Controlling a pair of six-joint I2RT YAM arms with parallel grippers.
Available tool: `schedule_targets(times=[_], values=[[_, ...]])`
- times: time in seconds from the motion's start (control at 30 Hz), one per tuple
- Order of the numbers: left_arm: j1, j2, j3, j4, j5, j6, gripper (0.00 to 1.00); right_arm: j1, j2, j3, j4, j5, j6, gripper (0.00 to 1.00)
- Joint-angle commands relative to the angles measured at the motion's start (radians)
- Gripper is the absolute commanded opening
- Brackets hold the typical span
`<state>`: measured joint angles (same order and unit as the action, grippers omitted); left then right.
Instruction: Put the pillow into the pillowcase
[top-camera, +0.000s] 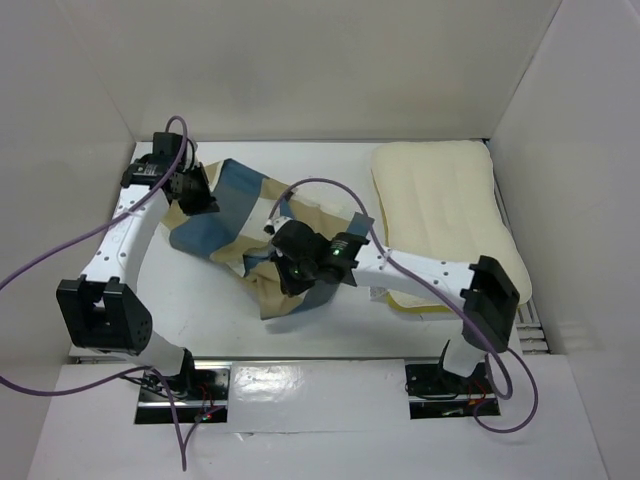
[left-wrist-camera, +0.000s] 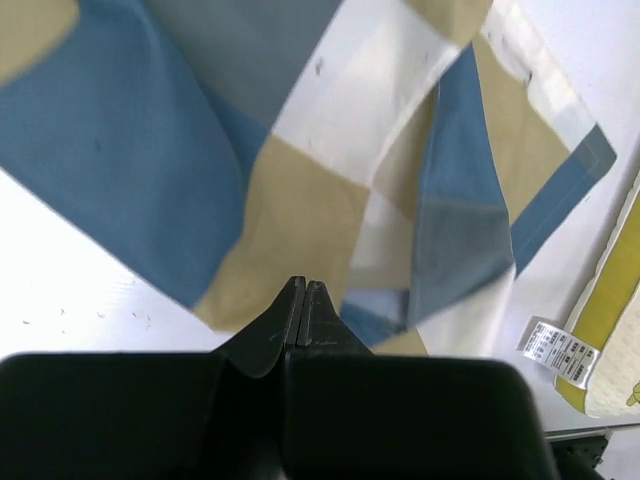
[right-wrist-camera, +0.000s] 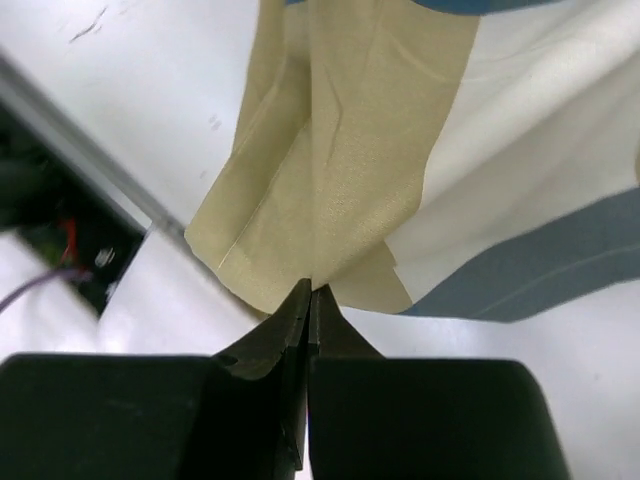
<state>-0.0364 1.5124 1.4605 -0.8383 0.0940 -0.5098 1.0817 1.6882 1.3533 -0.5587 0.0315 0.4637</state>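
Observation:
The pillowcase (top-camera: 235, 215), in blue, tan and cream checks, lies crumpled and partly lifted at centre left. My left gripper (top-camera: 200, 200) is shut above its left part; in the left wrist view the closed tips (left-wrist-camera: 304, 284) show against a tan block of the pillowcase (left-wrist-camera: 300, 200). My right gripper (top-camera: 283, 280) is shut on the near end. In the right wrist view its tips (right-wrist-camera: 311, 288) pinch a tan corner, and the pillowcase (right-wrist-camera: 380, 150) fans out from them. The cream pillow (top-camera: 445, 215) lies flat at the right, apart from both grippers. Its yellow edge band (left-wrist-camera: 610, 320) and white tag (left-wrist-camera: 555, 350) show.
White walls (top-camera: 300, 70) enclose the table on the left, back and right. Purple cables (top-camera: 60, 265) loop off both arms. The table's near edge, with a metal rail (right-wrist-camera: 90, 150) and dark electronics below it, runs close to the right gripper.

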Motion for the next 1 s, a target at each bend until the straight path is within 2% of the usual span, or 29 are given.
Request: schedule_targets(times=[0.0, 0.07, 0.1, 0.17, 0.2, 0.23, 0.27, 0.3, 0.33, 0.37, 0.4, 0.43, 0.5, 0.53, 0.6, 0.63, 0.7, 0.8, 0.9, 0.97], values=[[-0.005, 0.014, 0.05, -0.019, -0.008, 0.037, 0.0, 0.006, -0.068, -0.042, -0.164, -0.114, -0.043, 0.0], [-0.031, 0.023, 0.05, -0.019, -0.033, 0.05, 0.0, 0.044, -0.068, -0.124, -0.155, -0.19, -0.018, 0.0], [-0.031, 0.038, 0.05, -0.028, -0.033, 0.05, 0.0, 0.044, -0.068, -0.155, -0.144, -0.208, -0.002, 0.06], [-0.075, 0.078, 0.061, -0.054, -0.019, 0.092, 0.05, 0.055, -0.058, -0.209, -0.144, -0.222, 0.021, 0.46], [-0.092, 0.092, 0.061, -0.068, -0.019, 0.103, 0.09, 0.055, -0.058, -0.209, -0.171, -0.196, 0.021, 0.62], [-0.114, 0.107, 0.061, -0.077, -0.019, 0.115, 0.28, 0.055, -0.074, -0.209, -0.194, -0.153, 0.033, 0.67], [-0.162, 0.121, 0.07, -0.088, -0.019, 0.131, 0.39, 0.055, -0.088, -0.198, -0.216, -0.098, 0.033, 0.67], [-0.187, 0.149, 0.07, -0.114, -0.033, 0.142, 0.47, 0.026, -0.122, -0.168, -0.236, 0.001, 0.045, 0.67], [-0.212, 0.161, 0.07, -0.123, -0.042, 0.142, 0.51, -0.006, -0.139, -0.154, -0.251, 0.033, 0.046, 0.67], [-0.259, 0.161, 0.048, -0.124, -0.051, 0.142, 0.55, -0.046, -0.157, -0.142, -0.26, 0.054, 0.046, 0.57], [-0.279, 0.173, 0.032, -0.124, -0.062, 0.142, 0.63, -0.137, -0.197, -0.141, -0.26, 0.065, 0.035, 0.51], [-0.301, 0.173, 0.018, -0.124, -0.071, 0.142, 0.63, -0.188, -0.215, -0.132, -0.224, 0.065, 0.035, 0.49], [-0.365, 0.195, -0.029, -0.124, -0.071, 0.142, 0.7, -0.287, -0.255, -0.132, -0.186, 0.056, 0.026, 0.48], [-0.384, 0.204, -0.043, -0.124, -0.071, 0.142, 0.74, -0.372, -0.255, -0.132, -0.159, 0.035, 0.012, 0.53], [-0.431, 0.242, -0.072, -0.124, -0.109, 0.12, 0.74, -0.443, -0.255, -0.108, -0.112, 0.034, 0.012, 0.67], [-0.442, 0.258, -0.072, -0.124, -0.109, 0.108, 0.74, -0.498, -0.222, -0.073, -0.103, 0.044, 0.0, 0.8], [-0.453, 0.29, -0.081, -0.114, -0.109, 0.096, 0.73, -0.542, -0.177, -0.025, -0.102, 0.08, -0.023, 0.85], [-0.479, 0.35, -0.081, -0.114, -0.2, 0.048, 0.67, -0.606, -0.076, 0.087, -0.122, 0.186, -0.068, 0.87], [-0.479, 0.379, -0.063, -0.133, -0.29, 0.027, 0.63, -0.661, 0.03, 0.213, -0.141, 0.248, -0.121, 0.88], [-0.479, 0.388, -0.052, -0.133, -0.338, 0.014, 0.58, -0.702, 0.109, 0.294, -0.152, 0.274, -0.141, 0.9]])
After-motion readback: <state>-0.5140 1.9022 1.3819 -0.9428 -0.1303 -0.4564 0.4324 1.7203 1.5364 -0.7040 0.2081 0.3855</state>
